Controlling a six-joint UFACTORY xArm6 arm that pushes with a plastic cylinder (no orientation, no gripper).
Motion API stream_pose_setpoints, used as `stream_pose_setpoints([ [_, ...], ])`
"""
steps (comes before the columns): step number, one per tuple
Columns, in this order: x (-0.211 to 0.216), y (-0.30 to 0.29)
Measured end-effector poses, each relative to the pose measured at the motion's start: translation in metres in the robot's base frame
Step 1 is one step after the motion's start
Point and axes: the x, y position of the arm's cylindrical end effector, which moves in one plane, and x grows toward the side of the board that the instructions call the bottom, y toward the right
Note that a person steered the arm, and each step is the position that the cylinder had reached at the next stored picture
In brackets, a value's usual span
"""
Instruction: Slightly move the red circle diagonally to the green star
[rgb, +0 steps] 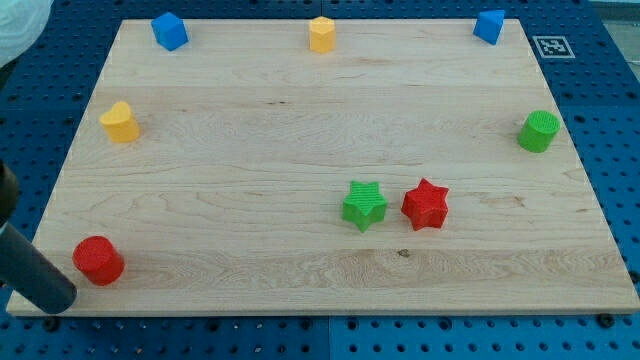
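The red circle (98, 260) is a short red cylinder near the board's bottom left corner. The green star (364, 205) lies right of the board's middle, toward the bottom, far to the right of the red circle and a little higher in the view. My tip (58, 300) is the end of the dark rod coming in from the view's left edge. It sits just left of and below the red circle, close to it with a small gap.
A red star (426, 204) lies just right of the green star. A green cylinder (539, 131) is at the right edge. Blue blocks (169, 31) (489, 26) and a yellow block (321, 34) line the top. Another yellow block (119, 122) is at the left.
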Motion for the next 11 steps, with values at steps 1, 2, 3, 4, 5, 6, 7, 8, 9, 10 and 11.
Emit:
stream_pose_setpoints([
  [1,-0.008,-0.001],
  [2,-0.022,-0.001],
  [3,-0.022,0.010],
  [4,-0.022,0.028],
  [5,-0.028,0.040],
  [6,-0.037,0.046],
  [7,-0.046,0.055],
  [8,-0.052,0.074],
  [9,-0.054,0.102],
  [10,-0.065,0.130],
  [11,-0.075,0.157],
])
